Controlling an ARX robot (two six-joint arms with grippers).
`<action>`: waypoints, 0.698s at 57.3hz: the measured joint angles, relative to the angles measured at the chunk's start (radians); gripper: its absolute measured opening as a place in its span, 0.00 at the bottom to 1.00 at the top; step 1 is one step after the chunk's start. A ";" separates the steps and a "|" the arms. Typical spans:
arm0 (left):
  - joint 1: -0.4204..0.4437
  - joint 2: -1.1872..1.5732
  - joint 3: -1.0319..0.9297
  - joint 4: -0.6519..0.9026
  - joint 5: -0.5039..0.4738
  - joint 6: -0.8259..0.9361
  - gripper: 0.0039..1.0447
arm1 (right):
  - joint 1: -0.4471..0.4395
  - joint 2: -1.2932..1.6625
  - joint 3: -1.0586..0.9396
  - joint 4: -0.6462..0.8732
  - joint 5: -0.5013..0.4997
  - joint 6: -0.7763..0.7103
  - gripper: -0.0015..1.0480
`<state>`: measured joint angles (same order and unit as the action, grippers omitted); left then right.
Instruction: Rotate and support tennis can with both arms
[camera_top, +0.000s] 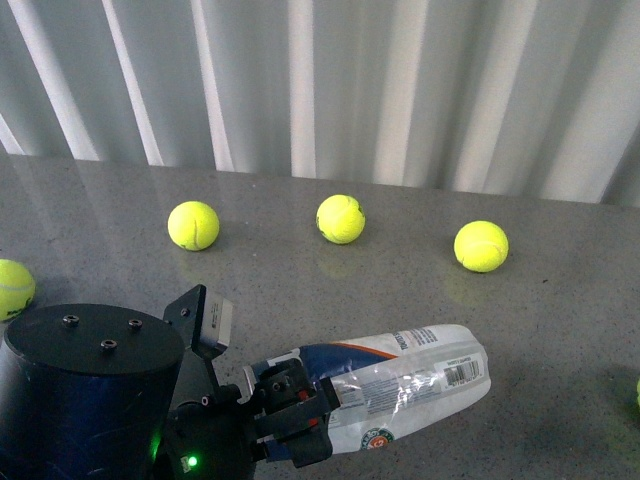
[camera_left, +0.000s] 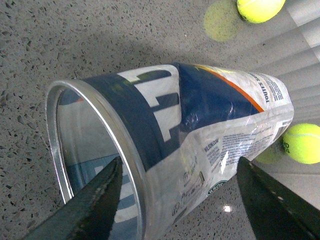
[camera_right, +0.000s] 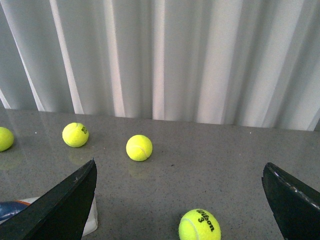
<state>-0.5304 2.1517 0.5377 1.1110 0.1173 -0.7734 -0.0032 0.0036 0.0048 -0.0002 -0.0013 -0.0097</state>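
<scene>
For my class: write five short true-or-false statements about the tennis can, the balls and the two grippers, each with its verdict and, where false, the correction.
1. The tennis can lies on its side on the table. True.
2. The left gripper is at one end of the can. True.
3. That end of the can is closed by a lid. False: the left wrist view shows an open mouth with a metal rim.
4. The right gripper has its jaws shut on a ball. False: the jaws stand wide open and hold nothing.
5. Three tennis balls lie in a row beyond the can. True.
</scene>
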 joint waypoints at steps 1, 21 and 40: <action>0.000 0.000 0.000 0.000 -0.001 0.002 0.49 | 0.000 0.000 0.000 0.000 0.000 0.000 0.93; 0.035 -0.184 -0.017 -0.136 0.019 0.117 0.03 | 0.000 0.000 0.000 0.000 0.000 0.000 0.93; 0.033 -0.579 0.131 -0.694 0.034 0.658 0.03 | 0.000 0.000 0.000 0.000 0.000 0.000 0.93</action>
<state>-0.4976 1.5723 0.6689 0.4168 0.1513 -0.1150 -0.0032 0.0036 0.0048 -0.0002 -0.0010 -0.0097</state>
